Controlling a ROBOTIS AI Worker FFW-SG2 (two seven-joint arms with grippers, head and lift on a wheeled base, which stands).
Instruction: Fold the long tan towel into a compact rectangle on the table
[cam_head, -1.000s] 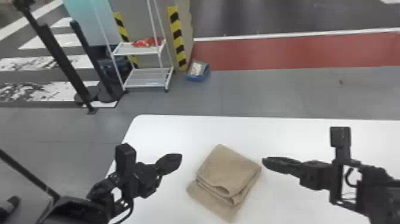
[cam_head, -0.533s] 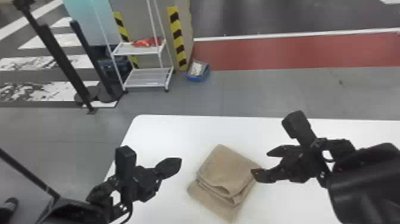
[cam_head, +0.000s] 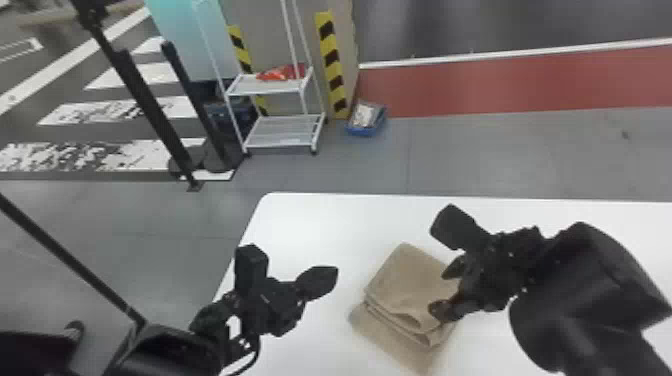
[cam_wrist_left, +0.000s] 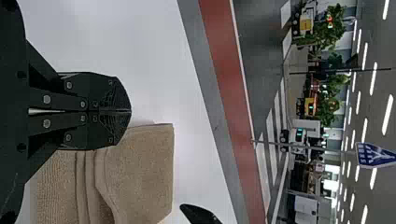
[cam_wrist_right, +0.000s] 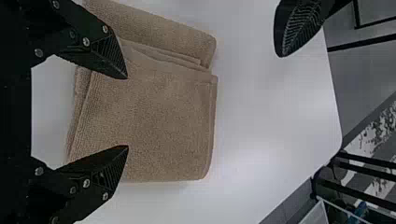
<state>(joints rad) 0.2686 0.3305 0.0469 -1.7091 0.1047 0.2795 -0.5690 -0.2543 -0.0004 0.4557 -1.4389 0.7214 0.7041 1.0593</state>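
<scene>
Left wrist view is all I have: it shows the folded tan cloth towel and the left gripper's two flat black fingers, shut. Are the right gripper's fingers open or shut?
Observer: Open. In the right wrist view, the black right gripper has its two fingers well apart.

Operator: And which side of the towel is the left gripper on? From here the two overlap.

Observer: In the head view, the black left gripper is to the left of the folded tan towel, with a strip of bare white table showing between them.
</scene>
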